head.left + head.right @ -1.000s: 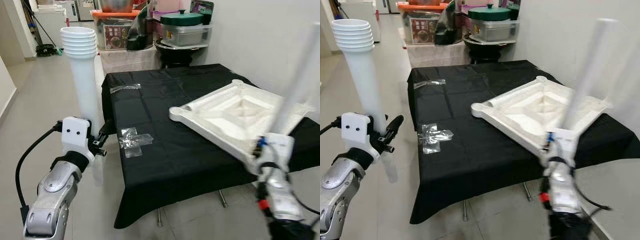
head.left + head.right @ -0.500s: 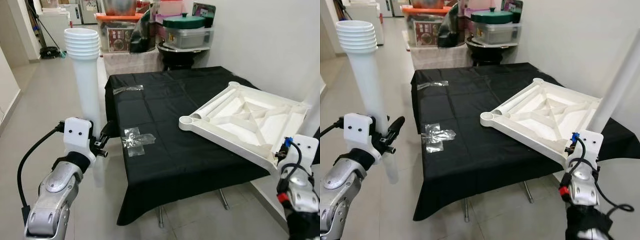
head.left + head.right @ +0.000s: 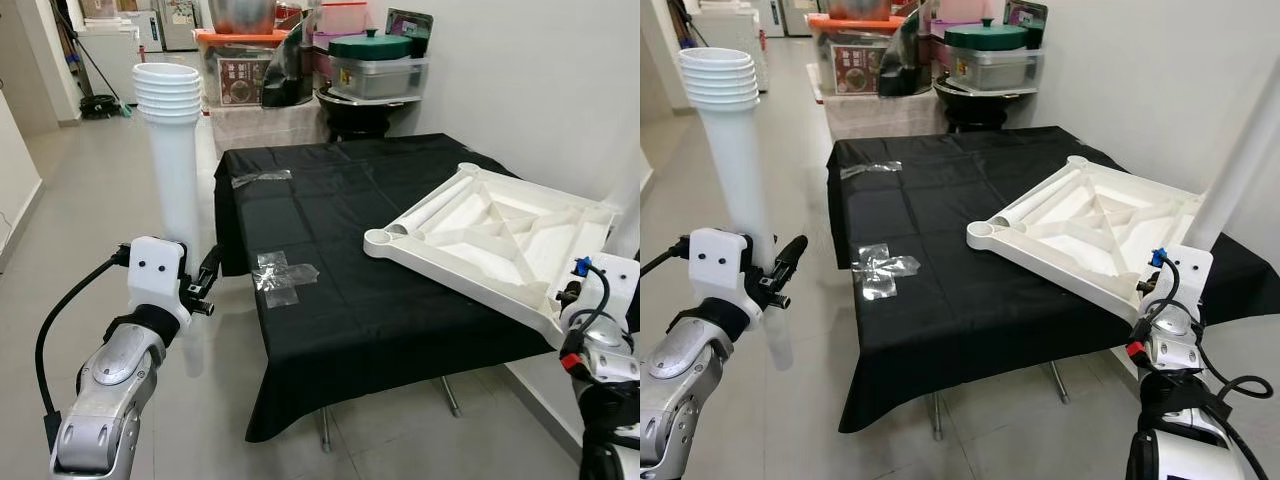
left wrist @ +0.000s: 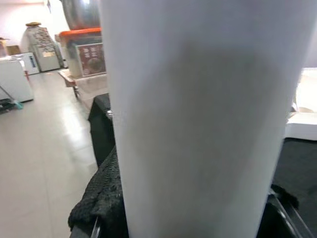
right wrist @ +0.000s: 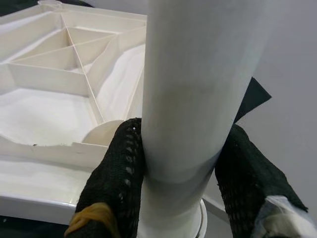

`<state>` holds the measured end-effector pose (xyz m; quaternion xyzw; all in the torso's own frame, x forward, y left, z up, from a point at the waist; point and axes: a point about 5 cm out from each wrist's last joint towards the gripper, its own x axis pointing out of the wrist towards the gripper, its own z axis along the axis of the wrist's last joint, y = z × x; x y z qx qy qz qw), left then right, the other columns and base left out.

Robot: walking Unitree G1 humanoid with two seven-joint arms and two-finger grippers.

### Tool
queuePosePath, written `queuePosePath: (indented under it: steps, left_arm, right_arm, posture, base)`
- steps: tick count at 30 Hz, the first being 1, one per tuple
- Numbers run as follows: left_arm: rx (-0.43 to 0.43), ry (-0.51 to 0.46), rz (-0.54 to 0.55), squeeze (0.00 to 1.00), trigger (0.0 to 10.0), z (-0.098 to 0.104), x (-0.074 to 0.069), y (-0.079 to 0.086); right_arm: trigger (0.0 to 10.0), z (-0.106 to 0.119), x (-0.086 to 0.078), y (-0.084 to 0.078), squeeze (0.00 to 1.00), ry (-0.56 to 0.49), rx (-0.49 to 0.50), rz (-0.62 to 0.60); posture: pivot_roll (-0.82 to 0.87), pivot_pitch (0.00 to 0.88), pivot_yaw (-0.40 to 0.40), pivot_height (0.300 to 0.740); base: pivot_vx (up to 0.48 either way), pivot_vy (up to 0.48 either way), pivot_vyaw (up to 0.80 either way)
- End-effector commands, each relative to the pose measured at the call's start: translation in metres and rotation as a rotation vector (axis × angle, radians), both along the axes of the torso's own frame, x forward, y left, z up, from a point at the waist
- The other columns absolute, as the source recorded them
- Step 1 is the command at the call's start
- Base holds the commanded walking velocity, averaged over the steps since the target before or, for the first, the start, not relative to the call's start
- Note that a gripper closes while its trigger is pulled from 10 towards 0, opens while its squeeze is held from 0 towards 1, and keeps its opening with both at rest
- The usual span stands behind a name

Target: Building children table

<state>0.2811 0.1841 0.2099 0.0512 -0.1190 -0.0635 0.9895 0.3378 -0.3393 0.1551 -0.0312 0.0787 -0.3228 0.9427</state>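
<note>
both jaws around upright table legs (image 3: 732, 170)

My left arm is raised beside me with the elbow bent, wrist upright, and my left gripper (image 3: 196, 285) is clamped with both black fingers (image 4: 101, 198) pressed against a white table leg (image 3: 172, 160) held vertical. My right arm is bent low at my right side; my right gripper (image 5: 181, 186) squeezes a second white leg (image 3: 1240, 150) between its mesh-covered fingers (image 5: 121, 173).
</note>
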Motion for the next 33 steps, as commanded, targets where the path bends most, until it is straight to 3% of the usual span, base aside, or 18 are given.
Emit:
queuePosePath:
  steps: [1,2,4,8,12,16,20,23,28,33]
  left_arm:
    - [0.002,0.01,-0.005,0.0,10.0,-0.001,0.001,-0.003]
    - [0.002,0.01,-0.005,0.0,10.0,-0.001,0.001,-0.003]
    - [0.003,0.014,-0.005,0.0,10.0,-0.002,0.001,-0.003]
    - [0.006,0.019,-0.006,0.0,10.0,-0.003,0.001,-0.004]
    - [0.008,0.021,-0.005,0.0,10.0,-0.004,0.001,-0.005]
    - [0.014,0.026,-0.003,0.0,10.0,-0.005,0.0,-0.005]
    - [0.011,0.034,0.005,0.0,10.0,-0.007,-0.002,-0.003]
    - [0.01,0.046,0.005,0.0,10.0,-0.01,-0.003,-0.004]
    - [0.01,0.049,-0.002,0.0,10.0,-0.01,-0.002,-0.005]
    - [0.011,0.049,-0.005,0.0,10.0,-0.01,-0.001,-0.005]
  right_arm:
    - [10.0,0.012,0.009,0.012,0.0,-0.057,-0.062,0.076]
    - [10.0,0.012,0.009,0.012,0.0,-0.057,-0.062,0.076]
    - [10.0,0.011,0.011,0.023,1.0,-0.099,-0.051,0.137]
    - [10.0,0.012,0.013,0.031,1.0,-0.149,-0.044,0.195]
    - [10.0,0.026,0.016,0.041,1.0,-0.217,-0.102,0.289]
    - [10.0,0.029,0.011,0.042,1.0,-0.208,-0.136,0.289]
    - [10.0,0.016,-0.004,0.039,1.0,-0.164,-0.158,0.221]
    - [10.0,-0.01,-0.033,0.036,1.0,-0.095,-0.139,0.097]
    - [10.0,-0.025,-0.053,0.045,1.0,-0.061,-0.115,0.055]
    - [10.0,-0.025,-0.063,0.05,1.0,-0.073,-0.103,0.053]
  posture:
    - [0.06,0.0,-0.035,0.74]
    - [0.06,0.0,-0.035,0.74]
    - [0.06,0.0,-0.033,0.74]
    - [0.06,0.0,-0.033,0.74]
    - [0.05,0.0,-0.036,0.74]
    - [0.06,0.0,-0.041,0.74]
    - [0.05,0.0,-0.047,0.74]
    - [0.04,0.0,-0.043,0.74]
    - [0.03,0.0,-0.037,0.74]
    - [0.03,0.0,-0.039,0.74]
  base:
    - [0.0,0.0,0.0]
    - [0.0,0.0,0.0]
    - [0.0,0.0,0.0]
    - [0.0,0.0,0.0]
    - [0.0,0.0,0.0]
    - [0.0,0.0,0.0]
    - [0.0,0.0,0.0]
    - [0.0,0.0,0.0]
    - [0.0,0.0,0.0]
    - [0.0,0.0,0.0]
